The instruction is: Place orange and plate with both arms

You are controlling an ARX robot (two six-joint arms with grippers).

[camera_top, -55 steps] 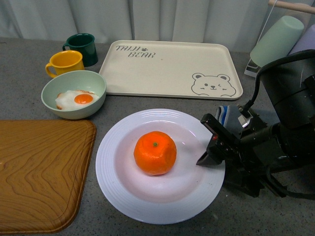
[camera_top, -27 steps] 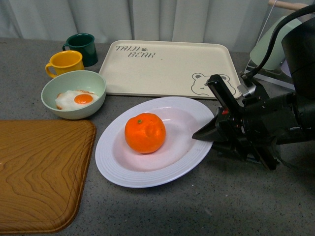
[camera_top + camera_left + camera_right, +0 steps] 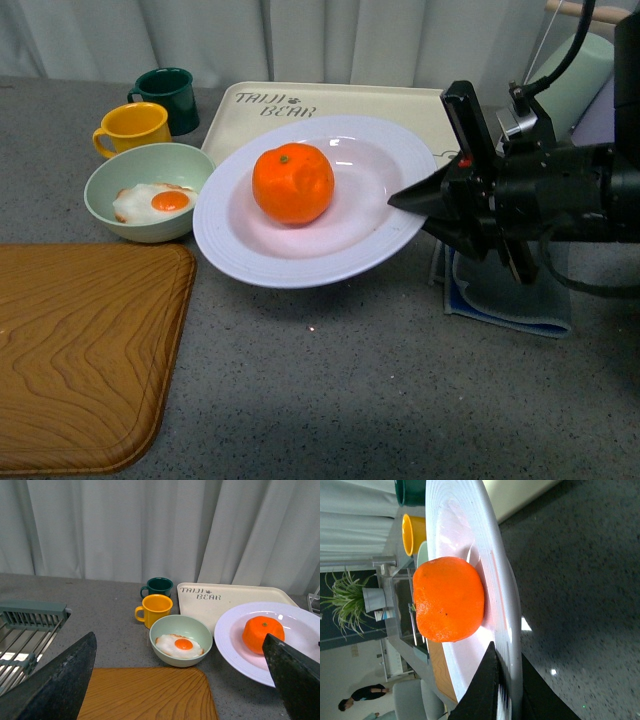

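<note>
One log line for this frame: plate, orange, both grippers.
plate: held above counter | orange: resting in plate | right gripper: shut on plate rim | left gripper: open, empty

Green bowl (image 3: pixel 150 232) w/ fried egg (image 3: pixel 155 201); yellow mug (image 3: pixel 132 127), dk-green mug (image 3: pixel 168 95) behind; bear tray (image 3: pixel 380 100); wooden board (image 3: pixel 80 350); blue cloth (image 3: pixel 505 300).

The orange (image 3: pixel 292 183) glows bright and glossy, green dot at its stem. The plate (image 3: pixel 250 262) is white, ringed with ridges. Pale green bowl (image 3: pixel 150 228), white fried egg (image 3: pixel 133 203) with orange yolk. Yellow mug (image 3: pixel 135 128), dark green mug (image 3: pixel 172 92). Cream tray (image 3: pixel 360 100), dark lettering. Brown wood-grain board (image 3: pixel 80 350); speckled grey counter (image 3: pixel 350 400); pale curtain (image 3: pixel 300 40).
</note>
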